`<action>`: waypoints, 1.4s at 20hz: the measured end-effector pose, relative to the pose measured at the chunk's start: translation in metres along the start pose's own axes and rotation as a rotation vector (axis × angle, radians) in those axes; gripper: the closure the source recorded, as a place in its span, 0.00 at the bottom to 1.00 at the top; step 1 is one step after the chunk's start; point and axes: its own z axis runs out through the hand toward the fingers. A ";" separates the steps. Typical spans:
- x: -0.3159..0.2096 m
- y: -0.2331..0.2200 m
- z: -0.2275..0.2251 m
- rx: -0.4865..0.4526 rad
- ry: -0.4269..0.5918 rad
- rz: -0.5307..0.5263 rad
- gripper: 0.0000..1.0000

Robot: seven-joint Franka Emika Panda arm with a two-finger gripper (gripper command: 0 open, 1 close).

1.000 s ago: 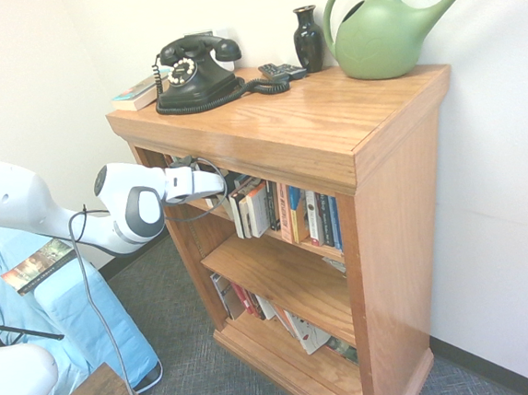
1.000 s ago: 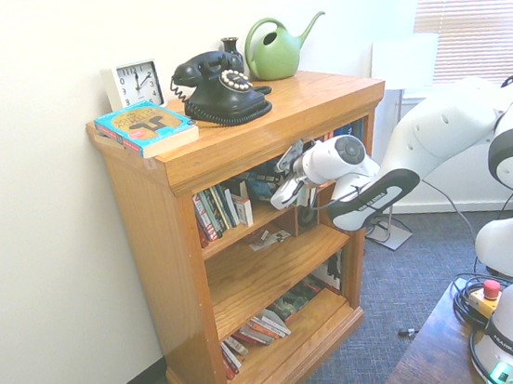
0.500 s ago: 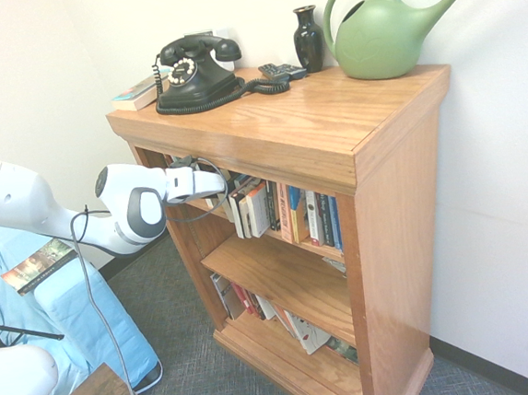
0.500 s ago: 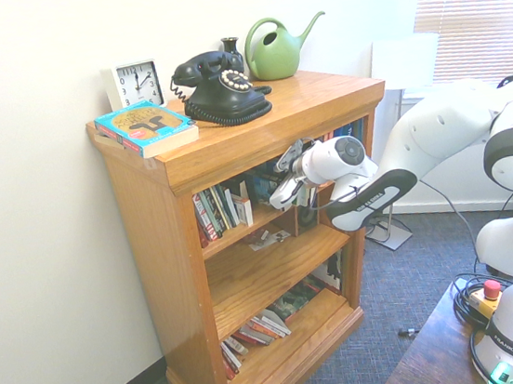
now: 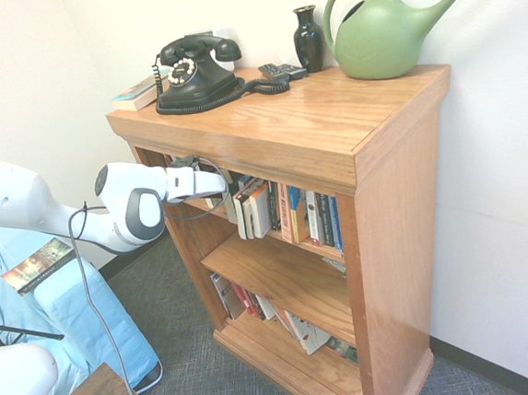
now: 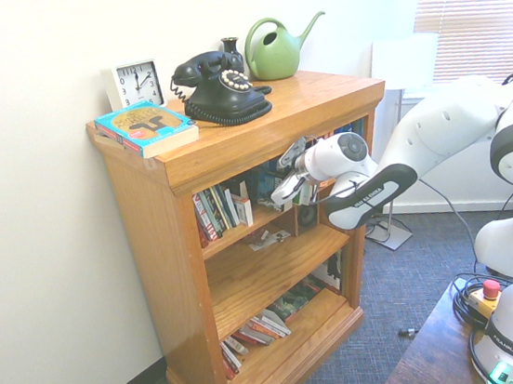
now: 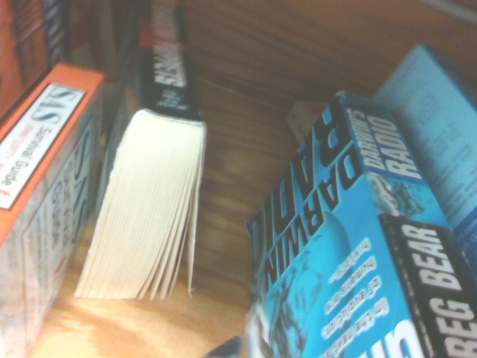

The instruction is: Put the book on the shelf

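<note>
Oak bookcase (image 5: 380, 197) against a white wall, grey carpet below. On its top I log a black rotary telephone (image 5: 196, 72), a dark vase (image 5: 307, 37), a green watering can (image 5: 388, 31) and, from the second exterior view, a white clock (image 6: 135, 82) and a teal paperback (image 6: 147, 128) lying flat at the corner.

The gripper (image 5: 219, 189) is at the mouth of the upper tier, near the middle, angled slightly down. I cannot tell from either exterior view whether the jaws are spread or pinching; the fingertips are lost in the shadow under the top board.

The blue book (image 7: 350, 246), spine reading "Darwin's Radio", is on that upper tier. In the wrist view it leans, touching a second blue book (image 7: 440, 134) behind it. Bare wood separates it from a black-spined paperback (image 7: 149, 201), page edges fanned towards the camera, and an orange-edged guide (image 7: 41, 156) sits beyond that.

A row of upright books (image 5: 293, 213) fills the rest of the tier. More books lean on the bottom tier.
</note>
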 end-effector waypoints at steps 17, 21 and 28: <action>-0.002 0.002 -0.099 -0.021 -0.133 0.072 0.00; 0.000 0.002 -0.148 -0.070 -0.186 0.081 0.00; 0.027 0.020 -0.210 -0.200 -0.272 0.167 0.00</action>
